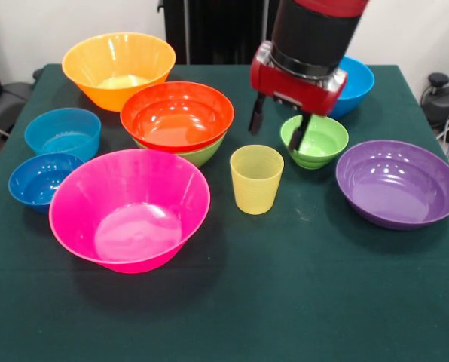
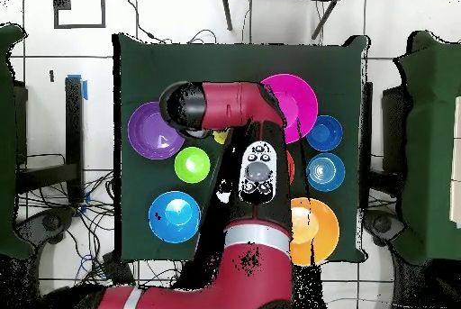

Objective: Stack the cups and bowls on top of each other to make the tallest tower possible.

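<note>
A translucent yellow cup (image 1: 256, 179) stands upright mid-table. Above and to the right of it hangs my gripper (image 1: 279, 127), open and empty. Its left finger (image 1: 256, 115) is in the air beside the red-orange bowl (image 1: 177, 113). The right finger (image 1: 300, 133) reaches over the near-left rim of the small green bowl (image 1: 315, 141) (image 2: 192, 163). The red-orange bowl sits nested in a medium green bowl (image 1: 203, 154), a two-piece tower. In the overhead view my arm hides the cup, this stack and the gripper.
Around the table cloth (image 1: 300, 302) stand a big pink bowl (image 1: 129, 207) (image 2: 297, 96), an orange bowl (image 1: 119, 68) (image 2: 317, 229), a purple bowl (image 1: 398, 183) (image 2: 153, 131), a light-blue bowl (image 1: 62, 132) (image 2: 325, 171), a dark-blue bowl (image 1: 40, 179) (image 2: 325, 132) and a blue bowl (image 1: 358, 83) (image 2: 174, 216).
</note>
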{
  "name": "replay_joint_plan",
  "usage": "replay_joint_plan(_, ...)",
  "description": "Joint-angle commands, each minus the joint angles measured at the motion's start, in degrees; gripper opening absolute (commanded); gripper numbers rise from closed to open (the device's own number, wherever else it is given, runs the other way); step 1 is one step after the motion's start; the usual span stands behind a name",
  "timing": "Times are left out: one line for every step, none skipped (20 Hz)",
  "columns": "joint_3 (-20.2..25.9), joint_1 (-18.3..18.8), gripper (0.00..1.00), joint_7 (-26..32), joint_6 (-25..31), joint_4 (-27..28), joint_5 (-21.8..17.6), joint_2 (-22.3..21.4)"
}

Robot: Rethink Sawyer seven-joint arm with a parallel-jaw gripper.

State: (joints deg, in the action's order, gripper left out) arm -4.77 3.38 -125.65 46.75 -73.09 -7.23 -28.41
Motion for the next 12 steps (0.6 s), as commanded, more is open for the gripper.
replay_joint_plan(8.06,0.64,1.00,3.29,10.07,15.36,0.86,9.01)
replay_joint_plan(7.99,0.51,1.00,3.09,11.32,17.12,1.01,9.78)
replay_joint_plan(7.91,0.38,1.00,2.98,12.73,18.51,1.18,10.33)
replay_joint_plan(7.60,0.15,1.00,2.60,13.32,19.55,1.19,10.70)
replay_joint_plan(7.40,-0.01,1.00,2.81,13.53,20.68,0.88,11.14)
replay_joint_plan(7.34,-0.03,1.00,3.34,13.97,21.79,0.58,11.76)
replay_joint_plan(7.37,-0.04,1.00,4.01,14.15,22.43,0.30,12.13)
replay_joint_plan(7.51,-0.02,1.00,4.81,14.54,22.90,0.07,12.46)
replay_joint_plan(7.35,-0.14,1.00,4.61,14.68,22.97,-0.02,12.63)
replay_joint_plan(7.00,-0.31,1.00,4.32,14.89,22.84,-0.20,12.69)
replay_joint_plan(6.61,-0.51,1.00,3.76,15.34,22.62,-0.18,12.72)
replay_joint_plan(6.31,-0.62,1.00,3.57,15.44,22.71,-0.30,12.88)
